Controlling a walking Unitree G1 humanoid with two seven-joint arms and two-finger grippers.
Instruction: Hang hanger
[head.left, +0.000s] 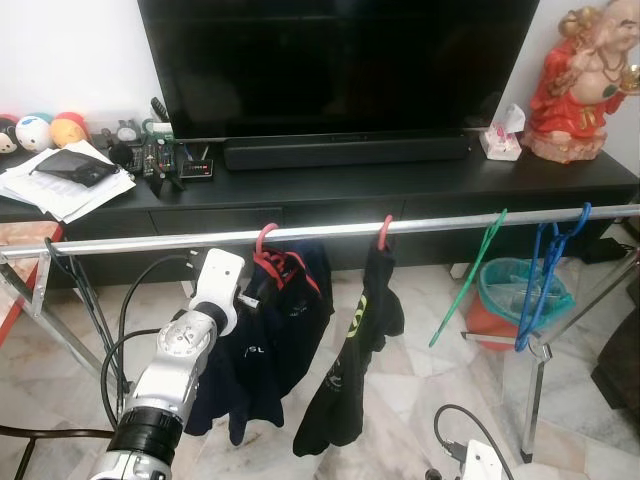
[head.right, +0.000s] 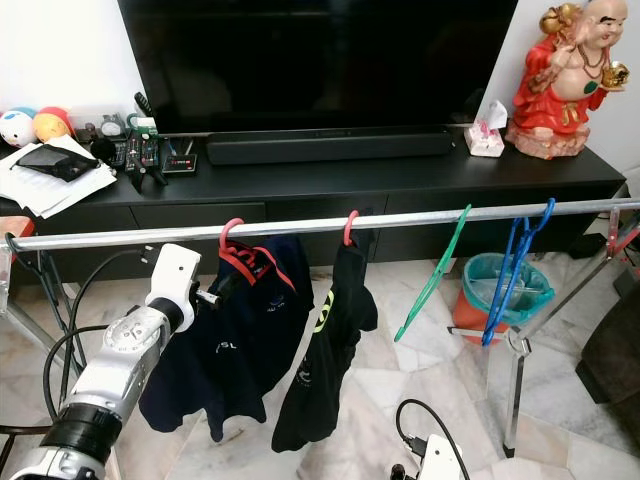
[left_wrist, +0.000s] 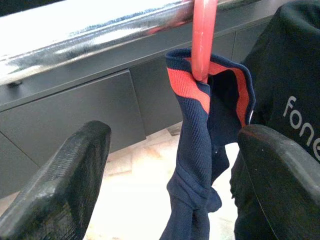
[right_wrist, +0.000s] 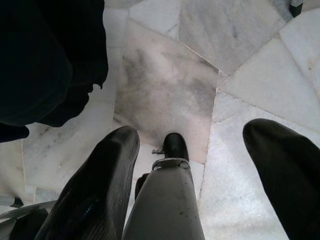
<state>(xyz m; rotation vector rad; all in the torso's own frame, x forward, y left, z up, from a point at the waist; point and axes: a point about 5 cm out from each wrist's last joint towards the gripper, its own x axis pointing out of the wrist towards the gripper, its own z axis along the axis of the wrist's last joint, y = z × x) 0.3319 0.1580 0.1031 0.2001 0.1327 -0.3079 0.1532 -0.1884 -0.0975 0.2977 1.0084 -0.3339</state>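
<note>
1. The red hanger (head.left: 266, 243) carrying a navy shirt with red collar trim (head.left: 262, 350) is hooked over the metal clothes rail (head.left: 320, 231), a little left of the rail's middle; a second red hanger (head.left: 384, 231) with a black garment (head.left: 352, 345) hangs just to its right
2. The left tool (left_wrist: 172, 165) sits just below the rail at the navy shirt's collar, its two black fingers (left_wrist: 65, 185) spread wide on either side of the bunched collar cloth, pinching nothing
3. The hook appears seated on the rail, so my judgement is the step in hand is letting go and drawing clear; doing it well means backing the left tool straight away from the rail, fingers wide, without snagging the collar or nudging the hook off
4. The right tool (right_wrist: 190, 165) hangs low over the marble floor (right_wrist: 165, 90), fingers apart and empty
5. Further right on the rail hang a bare green hanger (head.left: 470, 275) and blue hangers (head.left: 548, 265); behind stands a black TV worktop (head.left: 400, 185)
6. In the head views the left tool's fingers are hidden behind its wrist and the shirt; the wrist view cuts the hook's top off, so whether it sits fully over the rail is hard to confirm
</note>
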